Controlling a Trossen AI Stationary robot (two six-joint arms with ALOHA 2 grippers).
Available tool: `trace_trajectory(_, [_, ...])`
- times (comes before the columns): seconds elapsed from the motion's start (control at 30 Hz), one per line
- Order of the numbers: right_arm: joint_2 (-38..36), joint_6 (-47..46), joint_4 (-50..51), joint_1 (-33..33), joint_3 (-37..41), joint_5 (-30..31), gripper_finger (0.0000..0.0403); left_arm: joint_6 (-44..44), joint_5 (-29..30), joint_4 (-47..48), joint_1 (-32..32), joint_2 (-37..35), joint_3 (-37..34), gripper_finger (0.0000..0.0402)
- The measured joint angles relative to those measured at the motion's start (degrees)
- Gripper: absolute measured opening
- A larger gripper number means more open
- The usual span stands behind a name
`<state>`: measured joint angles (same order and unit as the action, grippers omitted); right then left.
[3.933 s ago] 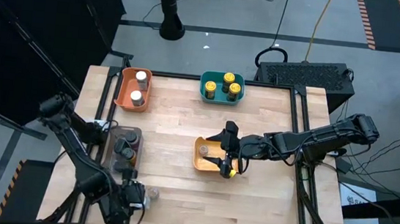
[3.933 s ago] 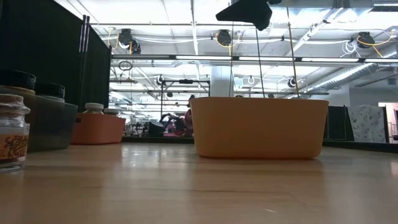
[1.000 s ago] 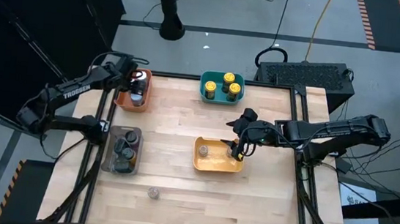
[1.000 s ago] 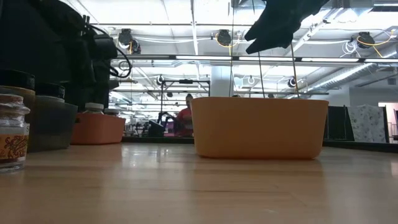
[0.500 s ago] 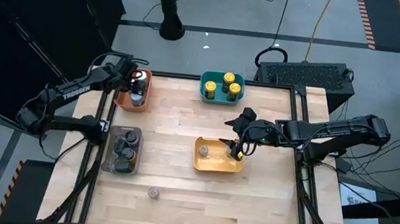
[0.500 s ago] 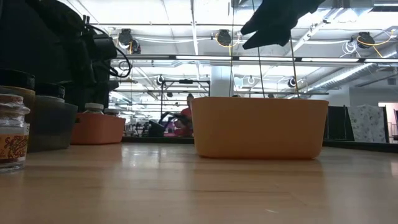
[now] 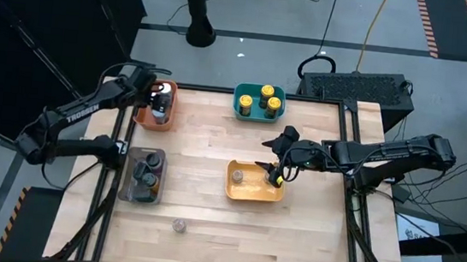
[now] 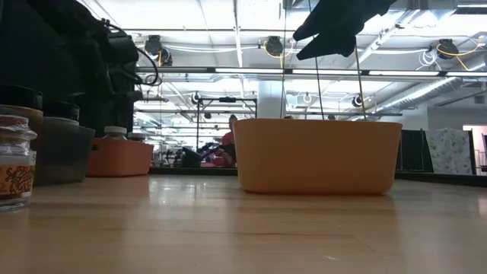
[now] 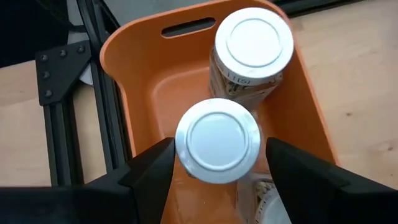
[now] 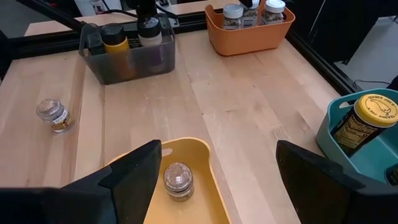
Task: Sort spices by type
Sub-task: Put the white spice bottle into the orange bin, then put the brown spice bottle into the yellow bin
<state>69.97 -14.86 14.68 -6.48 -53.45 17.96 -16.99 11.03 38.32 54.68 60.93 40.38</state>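
Observation:
The spices are small jars. My left gripper [image 9: 219, 155] hangs open over the orange bin [image 7: 143, 105] at the far left. Its fingers stand on either side of a white-lidded jar [image 9: 217, 140] that stands upright in the bin beside another white-lidded jar [image 9: 253, 43]. My right gripper [image 10: 217, 174] is open above the yellow bin [image 7: 245, 190], which holds two clear-topped jars [image 10: 177, 180]. A loose jar [image 7: 179, 225] stands on the table near the front edge.
A teal bin [image 7: 244, 106] at the far middle holds three yellow-lidded jars. A grey bin [image 7: 130, 177] at the left holds dark-lidded jars. Bare wood lies between the bins and along the table's near and right sides.

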Motion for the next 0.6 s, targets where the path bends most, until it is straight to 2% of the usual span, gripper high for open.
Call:
trace_trajectory(0.37, [0.8,-0.1,-0.3,0.0,0.0,0.0,0.0300,1.3,-0.1,2.2,-1.0,-4.5,0.1,0.0259])
trace_trajectory(0.6, [2.3,0.9,-1.4,0.1,0.0,0.2,0.0300,-0.4,5.6,3.3,-3.7,-11.3,0.2,0.0259])
